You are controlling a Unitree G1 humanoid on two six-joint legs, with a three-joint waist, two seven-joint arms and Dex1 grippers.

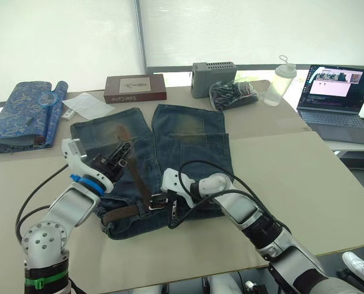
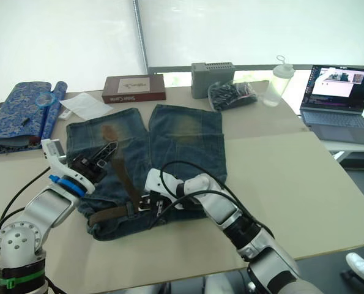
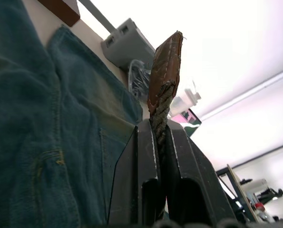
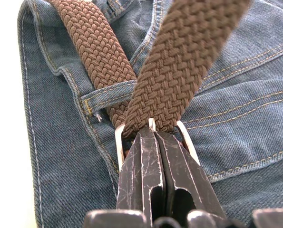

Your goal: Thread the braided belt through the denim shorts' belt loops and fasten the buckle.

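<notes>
The denim shorts [image 1: 188,141] lie flat on the table, waistband toward me. The braided belt [image 1: 137,177] runs along the waistband, then rises diagonally over the left leg. My left gripper [image 1: 122,152] is shut on the belt's leather tip [image 3: 164,71], held a little above the denim. My right gripper [image 1: 169,207] is shut at the silver buckle [image 4: 118,142] near the middle of the waistband, where the brown strap [image 4: 179,61] passes through the frame. Beside it another stretch of belt lies under a belt loop [image 4: 108,95].
A blue patterned rolled cloth [image 1: 22,113] lies at the far left, with a paper sheet [image 1: 87,104] and a brown box [image 1: 134,87] behind the shorts. A grey box [image 1: 213,76], bag [image 1: 234,95], bottle [image 1: 279,82] and laptop [image 1: 338,98] stand at the back right.
</notes>
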